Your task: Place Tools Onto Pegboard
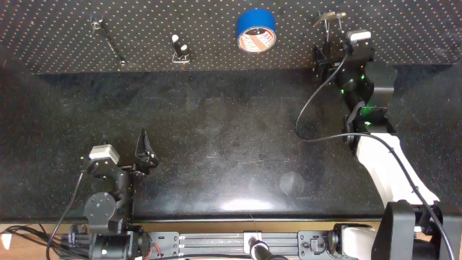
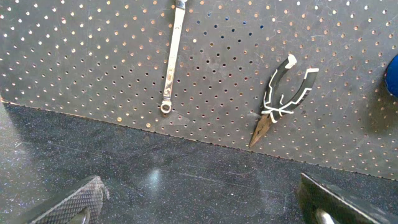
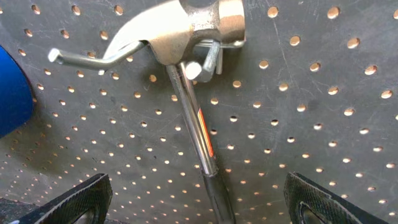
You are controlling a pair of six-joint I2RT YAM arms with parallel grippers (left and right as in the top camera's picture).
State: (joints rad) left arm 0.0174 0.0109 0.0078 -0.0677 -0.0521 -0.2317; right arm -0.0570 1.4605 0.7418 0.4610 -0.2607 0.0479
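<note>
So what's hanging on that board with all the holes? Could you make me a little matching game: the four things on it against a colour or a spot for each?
Things:
1. wrench
2. pliers
3. tape roll
4. hammer

Descriptions:
A. blue
B. farthest right, hung by its head
C. farthest left, slim and silver
D. black and white handles

Pairs: 1-C, 2-D, 3-A, 4-B.
</note>
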